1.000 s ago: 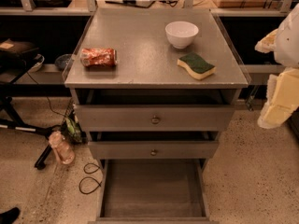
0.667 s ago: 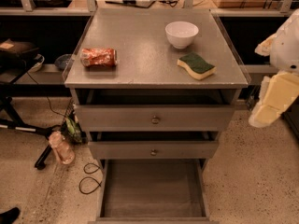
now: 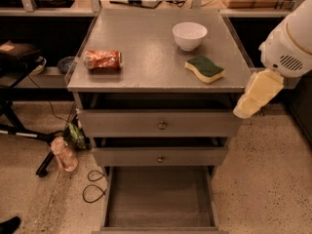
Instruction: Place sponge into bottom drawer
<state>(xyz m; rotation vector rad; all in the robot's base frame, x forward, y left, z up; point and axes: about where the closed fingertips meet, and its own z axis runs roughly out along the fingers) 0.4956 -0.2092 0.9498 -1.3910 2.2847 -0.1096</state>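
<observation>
Grey metal cabinet top [image 3: 146, 43] carries the sponge [image 3: 205, 68], lying flat near its front corner, lower than the gripper [image 3: 251, 101] and a little inward of it. The gripper hangs beside the cabinet, holding nothing; whether it is open or closed cannot be told. Below it and further inward, the bottom drawer [image 3: 158, 199] stands pulled out. Judged so, the grasp, carry and drop all remain.
</observation>
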